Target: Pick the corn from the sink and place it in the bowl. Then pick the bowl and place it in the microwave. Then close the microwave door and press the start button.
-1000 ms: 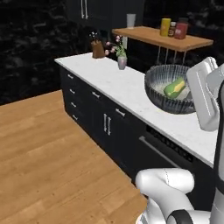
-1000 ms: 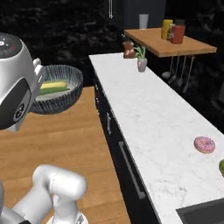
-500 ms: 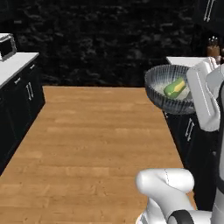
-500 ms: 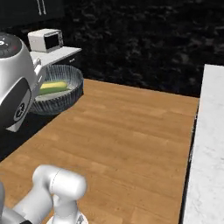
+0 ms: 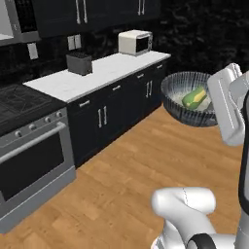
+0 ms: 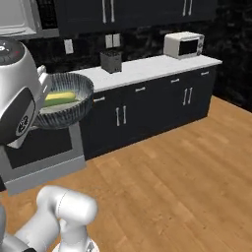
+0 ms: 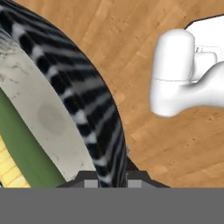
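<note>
My tool pinches the bowl by its rim, one fingertip each side of the wall, so it rides level above the wood floor and the corn lies inside it, ready for the microwave. Bowl hangs well apart from the worktop and oven. Hand view gives the rim clamp; base views give the worktop with toaster and small white toaster oven

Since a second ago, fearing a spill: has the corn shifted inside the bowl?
No. The corn lies in the same spot inside the bowl; only the background changed, because the base turned.
</note>
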Controlling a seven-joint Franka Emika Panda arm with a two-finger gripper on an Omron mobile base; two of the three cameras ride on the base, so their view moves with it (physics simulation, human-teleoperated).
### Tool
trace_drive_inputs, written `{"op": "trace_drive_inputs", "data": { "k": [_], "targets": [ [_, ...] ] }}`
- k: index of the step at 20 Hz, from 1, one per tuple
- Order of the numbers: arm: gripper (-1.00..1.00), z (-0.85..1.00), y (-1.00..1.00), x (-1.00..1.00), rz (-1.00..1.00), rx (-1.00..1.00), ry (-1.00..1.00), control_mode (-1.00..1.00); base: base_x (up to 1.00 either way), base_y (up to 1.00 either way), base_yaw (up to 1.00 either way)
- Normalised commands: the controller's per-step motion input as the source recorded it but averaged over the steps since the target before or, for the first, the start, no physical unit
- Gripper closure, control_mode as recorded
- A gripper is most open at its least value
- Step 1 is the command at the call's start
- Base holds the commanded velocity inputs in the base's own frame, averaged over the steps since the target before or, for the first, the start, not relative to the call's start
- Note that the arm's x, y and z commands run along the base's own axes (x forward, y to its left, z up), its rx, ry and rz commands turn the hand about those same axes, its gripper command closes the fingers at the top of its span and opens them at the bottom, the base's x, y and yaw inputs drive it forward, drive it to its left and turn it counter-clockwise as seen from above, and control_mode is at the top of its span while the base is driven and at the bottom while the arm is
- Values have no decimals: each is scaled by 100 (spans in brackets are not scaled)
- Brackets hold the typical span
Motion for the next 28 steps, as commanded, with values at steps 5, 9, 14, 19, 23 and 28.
{"op": "trace_drive_inputs", "data": {
  "k": [5, 9, 14, 19, 23, 28],
  "targets": [
    [100, 0, 0, 0, 0, 0, 0, 100, 21, 0, 90],
    [100, 0, 0, 0, 0, 0, 0, 100, 80, -2, 71],
    [100, 0, 0, 0, 0, 0, 0, 100, 76, -61, 65],
    [100, 0, 0, 0, 0, 0, 0, 100, 43, -96, 49],
    [100, 0, 0, 0, 0, 0, 0, 100, 40, -99, 43],
    [100, 0, 0, 0, 0, 0, 0, 100, 72, -79, 42]
  ]
}}
